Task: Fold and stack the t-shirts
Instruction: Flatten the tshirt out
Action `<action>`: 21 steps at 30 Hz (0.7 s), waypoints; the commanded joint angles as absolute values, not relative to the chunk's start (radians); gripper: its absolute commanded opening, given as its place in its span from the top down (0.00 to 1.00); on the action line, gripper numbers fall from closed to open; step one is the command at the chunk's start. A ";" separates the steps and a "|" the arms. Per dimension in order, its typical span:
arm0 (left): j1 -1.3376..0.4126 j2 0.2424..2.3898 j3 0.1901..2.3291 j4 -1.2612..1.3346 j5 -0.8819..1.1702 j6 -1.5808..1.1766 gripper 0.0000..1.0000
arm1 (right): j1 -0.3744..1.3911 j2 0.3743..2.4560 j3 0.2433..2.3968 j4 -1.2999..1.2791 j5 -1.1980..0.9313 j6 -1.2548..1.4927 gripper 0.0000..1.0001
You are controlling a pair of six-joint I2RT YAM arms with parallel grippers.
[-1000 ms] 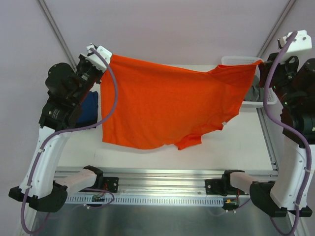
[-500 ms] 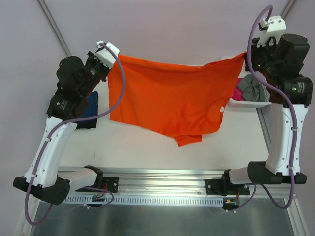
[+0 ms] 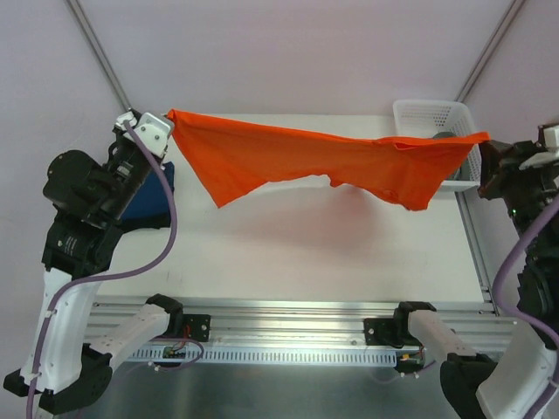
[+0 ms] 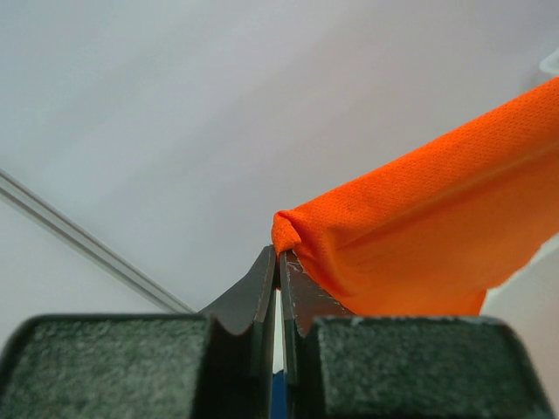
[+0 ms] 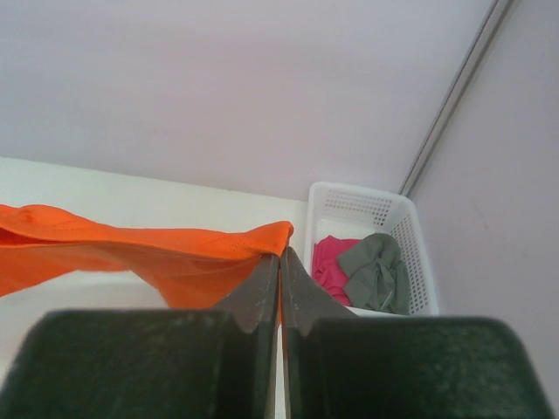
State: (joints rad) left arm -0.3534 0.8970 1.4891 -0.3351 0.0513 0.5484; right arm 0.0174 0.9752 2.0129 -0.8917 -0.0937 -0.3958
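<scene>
The bright orange t-shirt (image 3: pixel 314 161) hangs stretched in the air between my two grippers, above the table. My left gripper (image 3: pixel 168 118) is shut on its left corner, seen close in the left wrist view (image 4: pixel 281 250) with orange cloth (image 4: pixel 419 236) trailing right. My right gripper (image 3: pixel 486 141) is shut on its right corner; in the right wrist view (image 5: pixel 280 251) the cloth (image 5: pixel 131 249) trails left. A dark blue t-shirt (image 3: pixel 148 196) lies on the table at the left, partly behind my left arm. A magenta pink t-shirt (image 5: pixel 330 262) and a grey one (image 5: pixel 377 269) lie in the basket.
A white lattice basket (image 3: pixel 424 113) stands at the back right of the white table (image 3: pixel 332 253), partly behind the orange shirt; it also shows in the right wrist view (image 5: pixel 354 201). A metal rail (image 3: pixel 288 310) runs along the near edge.
Both grippers have swung apart, pulling the orange shirt from a wide hanging sheet into a tauter, narrower band. The left arm moved left, the right arm moved right and toward the near edge.
</scene>
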 commanded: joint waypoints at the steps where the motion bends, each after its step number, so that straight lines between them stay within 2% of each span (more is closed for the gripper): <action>1: -0.348 0.868 1.485 -0.310 0.058 0.535 1.00 | -0.018 0.948 2.005 -0.897 -0.075 -0.402 0.99; 9: -0.345 0.913 1.511 -0.299 0.051 0.595 1.00 | -0.038 1.002 2.048 -0.807 -0.020 -0.431 0.99; 14: -0.344 1.015 1.460 -0.164 0.011 0.653 1.00 | -0.038 1.104 2.039 -0.664 -0.020 -0.480 0.99; 18: -0.313 1.146 1.425 -0.028 0.005 0.657 1.00 | -0.044 1.259 2.000 -0.540 -0.055 -0.479 0.99; 21: -0.281 1.293 1.477 0.032 0.005 0.638 1.00 | -0.049 1.418 2.071 -0.500 -0.083 -0.466 0.99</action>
